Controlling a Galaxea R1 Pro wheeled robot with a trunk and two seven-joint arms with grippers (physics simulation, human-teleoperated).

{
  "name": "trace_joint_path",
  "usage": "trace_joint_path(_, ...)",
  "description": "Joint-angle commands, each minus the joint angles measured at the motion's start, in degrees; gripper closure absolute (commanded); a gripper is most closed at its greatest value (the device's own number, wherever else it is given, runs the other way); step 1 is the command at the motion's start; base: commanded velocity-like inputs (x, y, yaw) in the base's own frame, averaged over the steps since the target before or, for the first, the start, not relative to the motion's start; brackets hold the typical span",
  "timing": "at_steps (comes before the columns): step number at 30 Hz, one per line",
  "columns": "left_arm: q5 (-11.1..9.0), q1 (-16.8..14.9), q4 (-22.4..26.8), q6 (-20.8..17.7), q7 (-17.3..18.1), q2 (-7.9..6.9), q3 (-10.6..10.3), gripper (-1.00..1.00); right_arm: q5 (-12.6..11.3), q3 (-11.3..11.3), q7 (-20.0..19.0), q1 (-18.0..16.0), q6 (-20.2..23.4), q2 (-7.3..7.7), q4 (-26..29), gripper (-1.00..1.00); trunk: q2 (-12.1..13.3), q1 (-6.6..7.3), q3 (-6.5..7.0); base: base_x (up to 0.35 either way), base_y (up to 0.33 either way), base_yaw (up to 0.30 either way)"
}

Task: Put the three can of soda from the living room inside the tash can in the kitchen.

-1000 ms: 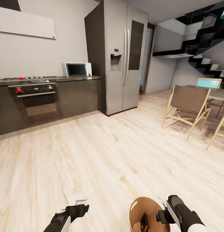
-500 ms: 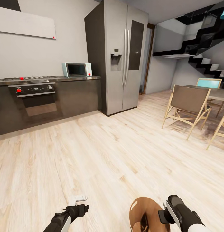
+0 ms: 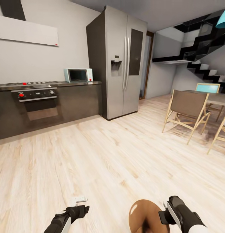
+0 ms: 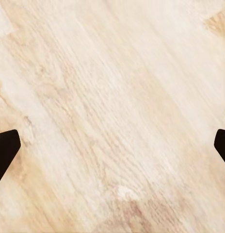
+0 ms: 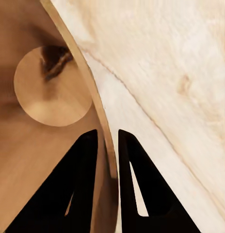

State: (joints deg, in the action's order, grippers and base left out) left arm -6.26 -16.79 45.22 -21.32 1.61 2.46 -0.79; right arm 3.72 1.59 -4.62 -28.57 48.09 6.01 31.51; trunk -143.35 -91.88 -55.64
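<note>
Much bare wood floor [image 3: 119, 155] lies open ahead, fridge [image 3: 120, 61] and chair [image 3: 187, 108] flanking, while the right pincer [image 5: 107, 145] clamps the upright, mouth-up tash can [image 3: 144, 216] rim; left pincer [image 4: 112, 141] spread, empty.

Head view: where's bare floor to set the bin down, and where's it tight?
Free: the wide wood floor between the oven cabinets, the fridge and the chairs. Tight: the right side, among chair legs by the table. The right gripper pinches the bin rim; the left gripper is open.
</note>
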Motion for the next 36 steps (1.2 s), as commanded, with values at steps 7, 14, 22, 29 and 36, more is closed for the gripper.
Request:
trace_joint_path(7,0.3,0.0,-0.2,0.0,-0.2,0.0,0.0,-1.0,0.8,0.0,0.0,0.0,-0.1,0.09,0.4,1.0,0.1,0.18,1.56,0.0,0.0,0.0)
trace_joint_path(14,0.3,0.0,-0.3,0.2,-0.3,0.03,0.0,-1.0,0.7,0.1,-0.6,0.0,-0.1,0.61,1.0,1.0,2.5,1.52,2.86,0.0,0.0,0.0)
trace_joint_path(22,0.4,0.0,-2.8,0.8,-0.3,0.08,-0.1,-1.0,0.7,0.4,-0.9,0.0,-0.1,0.91,1.2,1.0,5.7,3.28,4.29,0.0,0.0,0.0)
trace_joint_path(29,0.5,0.0,-3.7,0.9,-0.3,0.09,-0.1,-1.0,0.3,0.8,-1.1,0.0,-0.1,1.24,3.7,1.0,8.5,4.82,5.55,0.0,0.0,0.0)
trace_joint_path(36,0.5,0.0,-3.8,0.9,-0.3,0.09,-0.1,-1.0,0.0,0.9,-1.2,0.1,-0.1,2.06,5.0,1.0,11.3,6.36,6.81,0.0,0.0,0.0)
